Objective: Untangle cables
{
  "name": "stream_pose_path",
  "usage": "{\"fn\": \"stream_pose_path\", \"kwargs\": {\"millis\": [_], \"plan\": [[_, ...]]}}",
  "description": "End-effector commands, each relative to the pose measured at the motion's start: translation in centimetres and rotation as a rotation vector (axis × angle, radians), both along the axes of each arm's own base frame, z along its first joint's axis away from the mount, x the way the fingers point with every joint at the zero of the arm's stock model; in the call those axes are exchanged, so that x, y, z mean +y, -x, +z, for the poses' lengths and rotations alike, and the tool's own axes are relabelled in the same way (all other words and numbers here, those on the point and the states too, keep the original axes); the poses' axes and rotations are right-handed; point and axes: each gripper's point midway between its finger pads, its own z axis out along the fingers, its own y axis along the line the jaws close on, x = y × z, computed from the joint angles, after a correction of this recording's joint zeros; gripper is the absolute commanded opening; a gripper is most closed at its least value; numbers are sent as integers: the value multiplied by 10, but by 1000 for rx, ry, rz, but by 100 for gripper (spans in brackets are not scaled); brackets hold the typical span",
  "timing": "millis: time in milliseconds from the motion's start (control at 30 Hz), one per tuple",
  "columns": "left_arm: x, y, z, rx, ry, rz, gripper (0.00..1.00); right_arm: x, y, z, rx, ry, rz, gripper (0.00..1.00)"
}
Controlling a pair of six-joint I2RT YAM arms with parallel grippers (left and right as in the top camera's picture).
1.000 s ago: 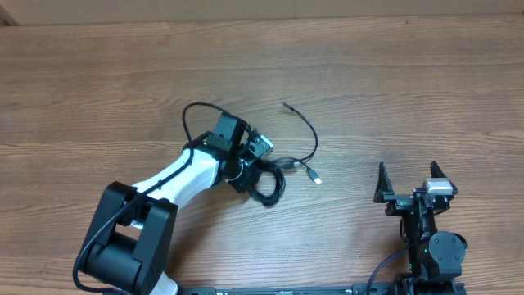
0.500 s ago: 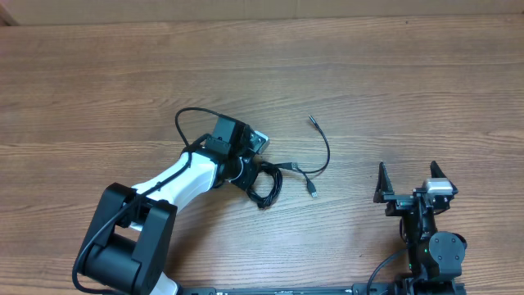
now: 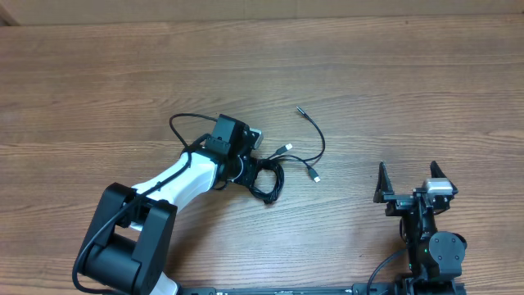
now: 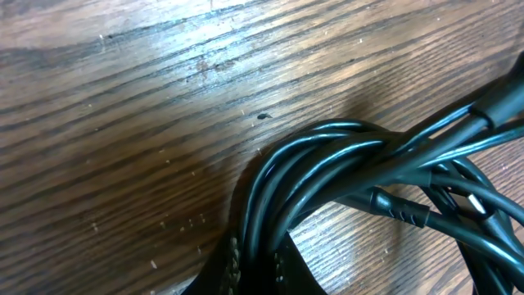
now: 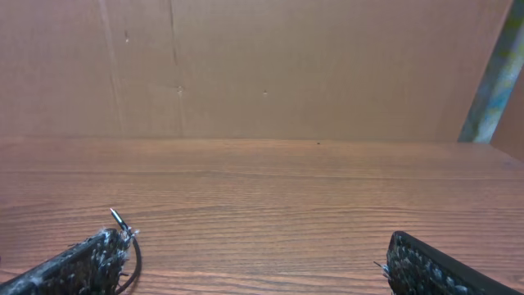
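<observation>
1. Lots of bare bench [image 3: 368, 65] on every side of the cables [image 3: 270, 176]. Far from every bench edge, a bit left of the middle.
2. Clamped tight in the left pincer [image 3: 252, 162]: the dark bunch of loops. Up close in the left wrist view, pinched at the bottom of the picture.
3. Loose ends out to the right of the bunch: a thin tip [image 3: 299, 108] farthest up, a silver plug [image 3: 316, 178] lower down.
4. Well apart to the right, near the front edge: the right pincer [image 3: 408, 182], spread wide, holding nothing, over bare wood.
5. Next to half a second ago: thin tip now a little more up and left, silver plug higher, long loop pulled closer to the bunch. Right pincer just as before.
</observation>
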Motion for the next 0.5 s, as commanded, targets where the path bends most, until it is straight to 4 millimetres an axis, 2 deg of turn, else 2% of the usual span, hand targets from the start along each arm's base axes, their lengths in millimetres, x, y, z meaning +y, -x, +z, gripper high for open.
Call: {"fn": "stream_pose_path", "kwargs": {"millis": [0, 100, 200, 300, 467], "plan": [[4, 10, -9, 55, 2, 47, 4, 0, 0, -3, 0, 5, -1, 100], [4, 11, -9, 94, 20, 136, 4, 0, 0, -3, 0, 5, -1, 100], [5, 13, -10, 244, 81, 469, 4, 0, 0, -3, 0, 5, -1, 100], [-1, 17, -8, 387, 159, 728, 4, 0, 0, -3, 0, 5, -1, 100], [-6, 18, -5, 524, 231, 983, 4, 0, 0, -3, 0, 5, -1, 100]]}}
